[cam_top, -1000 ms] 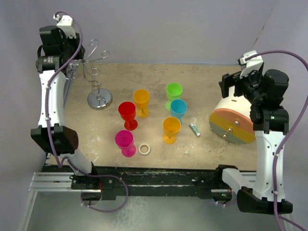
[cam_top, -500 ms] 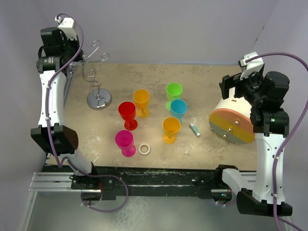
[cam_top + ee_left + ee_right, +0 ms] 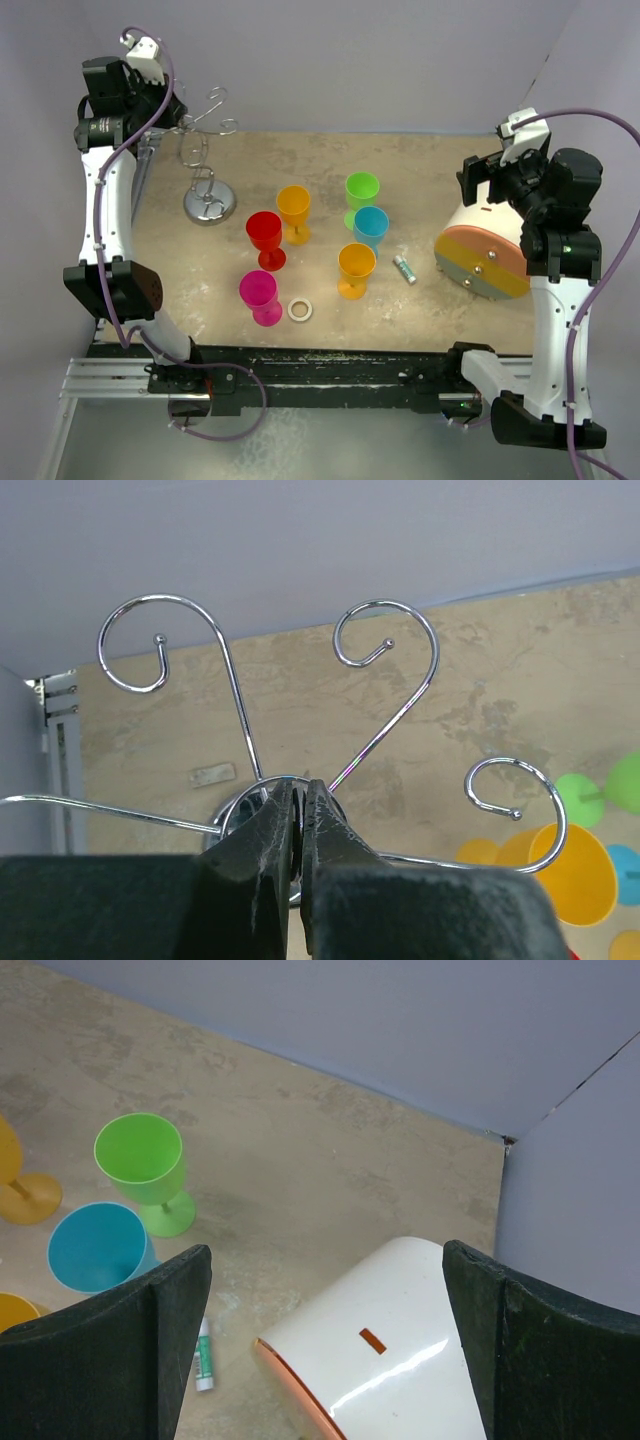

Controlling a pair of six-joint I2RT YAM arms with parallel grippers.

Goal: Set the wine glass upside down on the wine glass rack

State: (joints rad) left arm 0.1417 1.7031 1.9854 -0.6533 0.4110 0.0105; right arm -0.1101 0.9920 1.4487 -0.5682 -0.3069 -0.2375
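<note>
The wine glass rack [image 3: 210,205], thin silver wire with curled hook arms and a round shiny base, stands at the far left of the table. My left gripper [image 3: 176,122] is at its top, shut on the wire where the arms meet. In the left wrist view the black fingertips [image 3: 297,790] pinch that junction, and the rack's hooks [image 3: 243,712] fan out beyond them. Several coloured plastic wine glasses stand upright mid-table, among them red [image 3: 264,232], pink [image 3: 258,291], green [image 3: 362,188] and blue [image 3: 371,224]. My right gripper [image 3: 480,185] hangs open and holds nothing.
A rounded white, yellow and orange object [image 3: 482,255] lies on its side beneath the right gripper [image 3: 325,1252]. A small glue stick [image 3: 404,268] lies beside it. A white tape ring [image 3: 300,310] sits next to the pink glass. Grey walls enclose the back and sides.
The left jaws have closed on the rack's top. The rack's hook arms have swung to the right and its base has shifted slightly. The right arm has not moved.
</note>
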